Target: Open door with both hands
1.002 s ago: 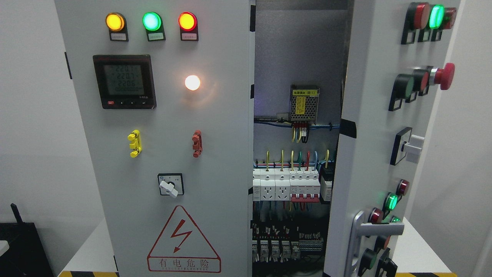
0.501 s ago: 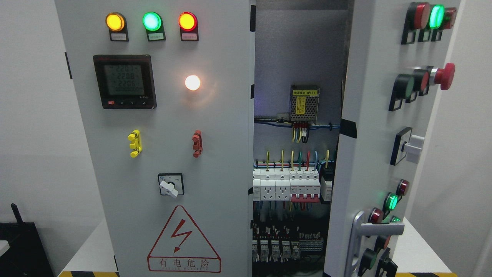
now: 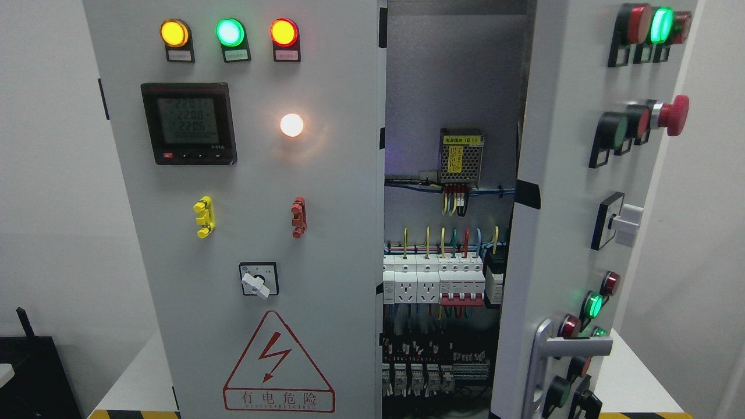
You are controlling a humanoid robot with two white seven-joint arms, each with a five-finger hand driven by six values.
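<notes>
A grey electrical cabinet fills the head view. Its right door (image 3: 576,192) stands swung out toward me, with lamps, push buttons and a red mushroom button (image 3: 675,115) seen edge-on. A silver handle (image 3: 567,349) sits low on that door. The left door (image 3: 244,233) is shut flat; it carries three lamps, a digital meter (image 3: 189,123), a rotary switch (image 3: 258,280) and a red warning triangle (image 3: 278,364). Between the doors the inside shows a power supply (image 3: 461,156), white breakers (image 3: 433,282) and coloured wires. Neither hand nor arm is in the picture.
The cabinet stands on a white table (image 3: 131,378) with a yellow-black striped front edge. A black object (image 3: 32,372) sits at the lower left. Plain white walls lie on both sides.
Only the digits on the meter flicker. The doors have not moved.
</notes>
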